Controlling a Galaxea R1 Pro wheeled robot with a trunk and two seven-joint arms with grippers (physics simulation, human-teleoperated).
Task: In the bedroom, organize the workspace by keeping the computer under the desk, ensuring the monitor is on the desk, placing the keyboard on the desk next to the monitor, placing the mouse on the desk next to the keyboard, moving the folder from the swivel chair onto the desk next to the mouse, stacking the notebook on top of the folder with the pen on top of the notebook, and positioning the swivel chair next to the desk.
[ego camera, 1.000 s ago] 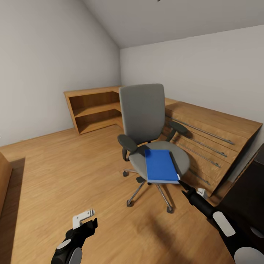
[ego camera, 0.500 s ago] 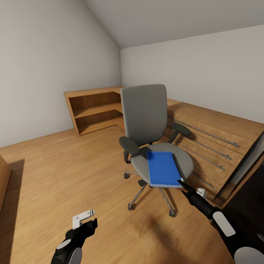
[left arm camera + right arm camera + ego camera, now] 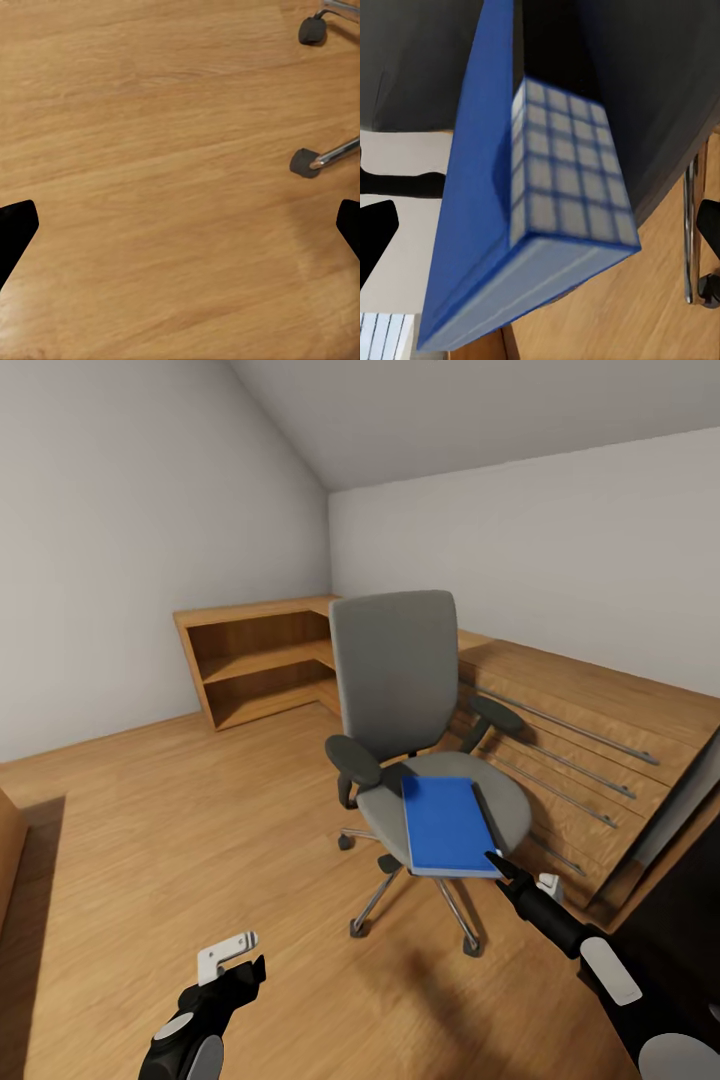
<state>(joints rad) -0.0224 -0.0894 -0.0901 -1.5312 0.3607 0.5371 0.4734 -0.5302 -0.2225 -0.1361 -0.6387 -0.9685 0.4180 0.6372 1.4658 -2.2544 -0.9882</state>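
**Blue folder on the chair seat, right gripper at its near corner**

The wooden floor (image 3: 180,830) fills the lower left of the head view, running back to grey walls. An oak shelf unit (image 3: 255,660) stands in the far corner at centre left, and an oak drawer chest (image 3: 590,750) with long metal handles runs along the right side. A dark surface shows at the lower right edge; what it is cannot be told.

The swivel chair (image 3: 395,670) stands at the middle of the frame, just in front of the chest, its grey back upright, its black armrests to either side and its chrome star base on the floor. Two of its castors appear in the left wrist view, at the upper right.

The folder (image 3: 445,825) lies flat on the seat, its near edge overhanging the front of the cushion. In the right wrist view it looms close, corner on.

The right gripper (image 3: 503,867) sits at the folder's near right corner, in the lower right of the head view; its fingers spread wide either side of the corner, unclenched. The left gripper (image 3: 240,960) hangs over bare floor at the lower left, jaws parted, holding nothing.
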